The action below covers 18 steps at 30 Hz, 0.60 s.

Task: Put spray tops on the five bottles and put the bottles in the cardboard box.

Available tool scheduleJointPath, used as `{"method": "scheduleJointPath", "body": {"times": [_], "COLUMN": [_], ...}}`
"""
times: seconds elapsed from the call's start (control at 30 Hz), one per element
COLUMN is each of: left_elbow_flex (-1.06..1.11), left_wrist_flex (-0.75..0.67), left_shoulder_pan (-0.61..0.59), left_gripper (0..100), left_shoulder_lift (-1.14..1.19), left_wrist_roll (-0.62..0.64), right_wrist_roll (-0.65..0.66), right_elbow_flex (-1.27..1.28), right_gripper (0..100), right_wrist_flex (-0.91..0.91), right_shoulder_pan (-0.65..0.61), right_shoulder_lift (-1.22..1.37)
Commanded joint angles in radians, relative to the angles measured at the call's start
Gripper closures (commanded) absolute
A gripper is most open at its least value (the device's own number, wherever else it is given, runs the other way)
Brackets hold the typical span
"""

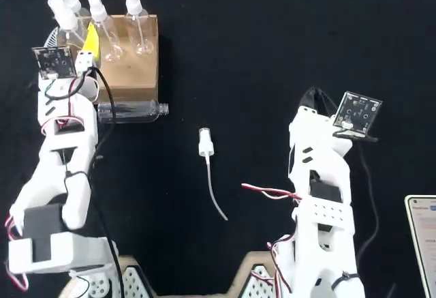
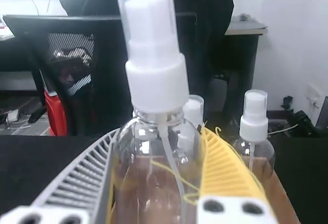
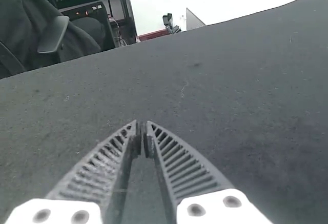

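Observation:
My left gripper (image 1: pixel 73 37) (image 2: pixel 160 134) is shut on a clear bottle (image 1: pixel 67 31) (image 2: pixel 154 183) with a white spray top (image 2: pixel 154 55), held upright at the left side of the cardboard box (image 1: pixel 133 73) (image 2: pixel 279 188). Other capped bottles (image 1: pixel 102 35) (image 2: pixel 253 131) stand in the box. An uncapped clear bottle (image 1: pixel 133 112) lies on the black table just in front of the box. A loose spray top (image 1: pixel 206 144) with its long tube lies mid-table. My right gripper (image 1: pixel 313 97) (image 3: pixel 142 134) is shut and empty, low over the table at the right.
The table is covered in black cloth (image 1: pixel 259 52) (image 3: pixel 230 80). A white device (image 1: pixel 422 240) lies at the right edge. Red and white cables (image 1: pixel 269 191) hang beside the right arm. Open room lies between the two arms around the loose spray top.

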Motion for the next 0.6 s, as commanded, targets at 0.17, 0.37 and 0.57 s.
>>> {"method": "scheduleJointPath", "body": {"times": [0.17, 0.37, 0.57], "left_elbow_flex": [-0.147, -0.239, -0.297], "left_wrist_flex": [-0.008, -0.008, -0.135], "left_shoulder_pan": [-0.024, -0.027, -0.062], "left_gripper": [97, 97, 97], "left_shoulder_lift": [0.11, 0.229, 0.333], "left_wrist_roll": [-0.003, -0.003, -0.003], "right_wrist_roll": [-0.003, -0.003, -0.003], "right_elbow_flex": [-0.028, -0.028, -0.028], "right_gripper": [98.3, 98.3, 98.3], "right_wrist_flex": [-0.025, -0.025, -0.025], "right_shoulder_pan": [-0.012, -0.012, -0.012], "right_shoulder_lift": [-0.022, -0.022, -0.022]}}
